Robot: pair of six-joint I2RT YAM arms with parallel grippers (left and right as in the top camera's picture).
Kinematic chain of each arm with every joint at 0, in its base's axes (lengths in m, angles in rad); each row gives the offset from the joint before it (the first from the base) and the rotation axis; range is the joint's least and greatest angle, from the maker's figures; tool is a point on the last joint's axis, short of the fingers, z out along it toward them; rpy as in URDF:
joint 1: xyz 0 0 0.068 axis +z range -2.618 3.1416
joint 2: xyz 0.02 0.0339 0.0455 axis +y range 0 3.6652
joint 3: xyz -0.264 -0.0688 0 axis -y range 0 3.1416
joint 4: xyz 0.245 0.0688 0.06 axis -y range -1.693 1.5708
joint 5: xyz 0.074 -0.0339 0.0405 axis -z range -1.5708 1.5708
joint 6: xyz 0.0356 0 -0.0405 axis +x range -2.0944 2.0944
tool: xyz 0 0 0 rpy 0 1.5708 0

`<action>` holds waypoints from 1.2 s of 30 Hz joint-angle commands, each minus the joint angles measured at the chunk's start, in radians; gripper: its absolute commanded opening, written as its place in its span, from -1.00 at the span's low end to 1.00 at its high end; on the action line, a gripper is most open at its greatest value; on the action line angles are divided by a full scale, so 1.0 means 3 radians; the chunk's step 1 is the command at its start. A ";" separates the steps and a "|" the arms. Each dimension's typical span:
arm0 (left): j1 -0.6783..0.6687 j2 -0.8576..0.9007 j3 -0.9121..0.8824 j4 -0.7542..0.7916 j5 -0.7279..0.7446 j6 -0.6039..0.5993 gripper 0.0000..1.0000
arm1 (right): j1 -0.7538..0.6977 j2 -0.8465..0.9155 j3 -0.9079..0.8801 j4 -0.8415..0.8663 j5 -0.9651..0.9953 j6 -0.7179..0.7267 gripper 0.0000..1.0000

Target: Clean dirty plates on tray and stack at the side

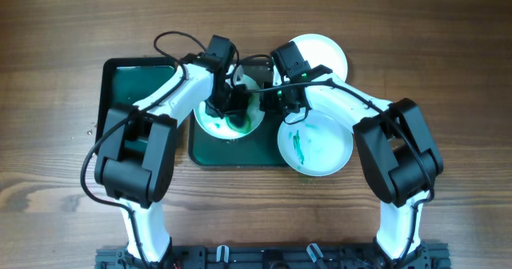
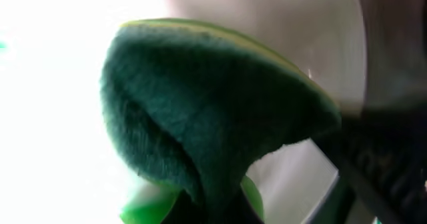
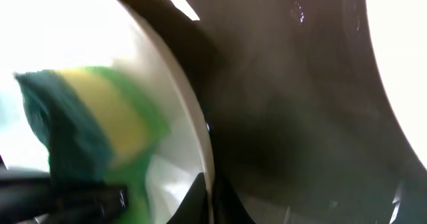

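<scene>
Three white plates show in the overhead view. One with green smears (image 1: 210, 122) sits on the left part of the dark green tray (image 1: 240, 150). My left gripper (image 1: 233, 114) is shut on a green and yellow sponge (image 2: 200, 111) pressed onto this plate (image 2: 47, 117). My right gripper (image 1: 270, 101) is shut on this plate's right rim (image 3: 180, 97), its fingers (image 3: 210, 197) either side of the edge. A second plate with green streaks (image 1: 316, 145) overlaps the tray's right end. A clean white plate (image 1: 324, 51) lies behind on the table.
A smaller black-rimmed green tray (image 1: 136, 85) lies at the left, partly under my left arm. Both arms cross over the middle of the table. The wooden table (image 1: 448, 61) extends to both sides.
</scene>
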 commanded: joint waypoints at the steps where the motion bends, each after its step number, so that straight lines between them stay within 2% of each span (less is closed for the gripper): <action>1: 0.0153 0.0083 -0.0024 0.0267 -0.0890 -0.0354 -0.92 | 0.0014 0.0090 0.0056 -0.0010 -0.0045 -0.0024 -0.91; 6: 0.0174 0.0083 -0.0024 0.0146 -0.1884 -0.0894 -0.92 | 0.0014 0.0090 0.0056 -0.0019 -0.0045 -0.0023 -0.91; 10: 0.0158 0.0083 -0.0024 -0.0186 -0.1694 -0.0910 -0.92 | 0.0014 0.0090 0.0056 -0.0009 -0.0045 -0.0010 -0.91; 14: 0.0122 0.0083 -0.0024 -0.0482 -0.0874 -0.0422 -0.92 | 0.0014 0.0090 0.0056 -0.0010 -0.0045 -0.0010 -0.91; 19: 0.0118 0.0083 -0.0023 -0.0509 0.0867 0.0730 -0.92 | 0.0014 0.0090 0.0056 -0.0010 -0.0045 -0.0009 -0.91; 21: 0.0118 0.0083 -0.0023 -0.0458 0.1160 0.0865 -0.92 | 0.0014 0.0090 0.0056 -0.0013 -0.0045 -0.0010 -0.91; 23: 0.0118 0.0083 -0.0024 -0.0337 0.1166 0.0860 -0.92 | 0.0014 0.0090 0.0056 -0.0013 -0.0045 -0.0005 -0.91; 25: 0.0120 0.0083 -0.0024 -0.0108 0.0988 0.0804 -0.92 | 0.0014 0.0090 0.0056 -0.0015 -0.0043 0.0011 -0.91; 28: 0.0120 0.0083 -0.0024 0.0083 0.0379 0.0581 -0.92 | 0.0014 0.0090 0.0056 -0.0019 -0.0043 0.0013 -0.91; 32: 0.0120 0.0083 -0.0024 0.0193 -0.0685 0.0193 -0.92 | 0.0014 0.0090 0.0056 -0.0020 -0.0043 0.0013 -0.91; 36: 0.0120 0.0081 -0.0023 0.0083 -0.1811 -0.0238 -0.92 | 0.0014 0.0090 0.0056 -0.0019 -0.0043 0.0015 -0.91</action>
